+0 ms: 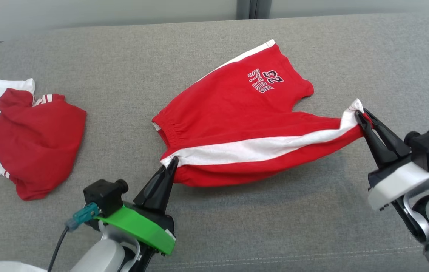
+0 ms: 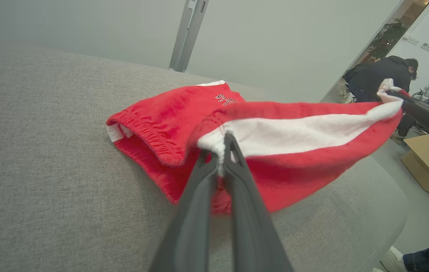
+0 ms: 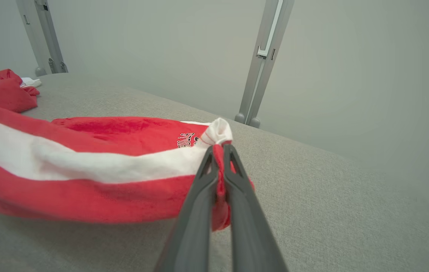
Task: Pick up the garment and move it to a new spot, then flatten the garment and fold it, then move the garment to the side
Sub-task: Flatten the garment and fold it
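The garment (image 1: pixel 233 113) is a pair of red shorts with a white side stripe and a printed "23", spread across the middle of the grey cushion. My left gripper (image 1: pixel 173 161) is shut on its waistband end at the white stripe, seen close in the left wrist view (image 2: pixel 222 151). My right gripper (image 1: pixel 361 115) is shut on the leg hem at the stripe's other end, seen close in the right wrist view (image 3: pixel 218 149). The near edge of the shorts (image 3: pixel 67 166) hangs stretched between the two grips, lifted off the cushion. The far leg lies flat.
A second red and white garment (image 1: pixel 25 139) lies crumpled at the cushion's left end. The grey cushion (image 1: pixel 275 226) has bare fabric in front and to the right. A person (image 2: pixel 380 79) and cardboard boxes (image 2: pixel 426 158) are beyond the cushion's right end.
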Controlling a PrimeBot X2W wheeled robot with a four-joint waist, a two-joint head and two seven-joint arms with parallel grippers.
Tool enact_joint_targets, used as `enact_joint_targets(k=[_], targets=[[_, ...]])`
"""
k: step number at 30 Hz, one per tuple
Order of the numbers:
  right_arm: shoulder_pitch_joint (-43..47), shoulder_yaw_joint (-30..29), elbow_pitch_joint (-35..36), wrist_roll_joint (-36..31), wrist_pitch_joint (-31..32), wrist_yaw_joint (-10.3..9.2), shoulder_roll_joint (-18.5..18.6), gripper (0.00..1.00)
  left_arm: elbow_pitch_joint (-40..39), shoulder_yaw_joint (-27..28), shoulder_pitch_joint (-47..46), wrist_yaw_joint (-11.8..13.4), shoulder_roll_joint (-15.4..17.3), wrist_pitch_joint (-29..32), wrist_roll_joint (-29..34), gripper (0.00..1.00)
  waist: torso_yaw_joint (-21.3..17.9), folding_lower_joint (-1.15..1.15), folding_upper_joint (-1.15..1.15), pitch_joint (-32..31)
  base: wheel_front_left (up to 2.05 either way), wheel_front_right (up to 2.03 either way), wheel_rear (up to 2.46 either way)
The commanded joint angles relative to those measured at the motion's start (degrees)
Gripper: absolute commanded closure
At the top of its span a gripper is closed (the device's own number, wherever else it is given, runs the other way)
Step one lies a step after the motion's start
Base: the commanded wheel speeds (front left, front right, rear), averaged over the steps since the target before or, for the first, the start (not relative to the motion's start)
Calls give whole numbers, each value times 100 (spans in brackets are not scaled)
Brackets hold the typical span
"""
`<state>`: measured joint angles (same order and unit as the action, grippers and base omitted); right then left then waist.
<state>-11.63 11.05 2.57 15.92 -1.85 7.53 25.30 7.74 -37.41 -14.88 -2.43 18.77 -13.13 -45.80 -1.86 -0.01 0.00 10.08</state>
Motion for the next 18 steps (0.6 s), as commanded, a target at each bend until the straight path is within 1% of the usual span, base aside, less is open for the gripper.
enact_joint_targets(k=[1, 5, 7, 11, 12, 18], targets=[[-233, 56, -64, -90, 20, -8, 0, 100, 20, 39, -209, 7, -59, -27, 26, 100, 38, 1, 0, 121, 0, 0, 0], [-895, 417, -470, -204, -21, -8, 110, 100, 189, 104, -608, -34, -201, -49, 78, 100, 77, 1, 0, 393, 0, 0, 0], [-1290, 560, -740, -181, -68, -8, 108, 100, 305, 141, -843, -61, -315, -58, 54, 100, 111, 1, 0, 558, 0, 0, 0], [-2057, 724, -1364, -146, -212, -8, 75, 100, 604, 234, -1322, -105, -490, -99, 102, 100, 208, 1, 0, 884, 0, 0, 0], [-2057, 724, -1364, -146, -212, -8, 75, 100, 604, 234, -1322, -105, -490, -99, 102, 100, 208, 1, 0, 884, 0, 0, 0], [-3063, 940, -2306, -59, -413, -8, 34, 100, 1119, 376, -1887, -167, -726, -150, 121, 100, 368, 1, 0, 1318, 0, 0, 0]])
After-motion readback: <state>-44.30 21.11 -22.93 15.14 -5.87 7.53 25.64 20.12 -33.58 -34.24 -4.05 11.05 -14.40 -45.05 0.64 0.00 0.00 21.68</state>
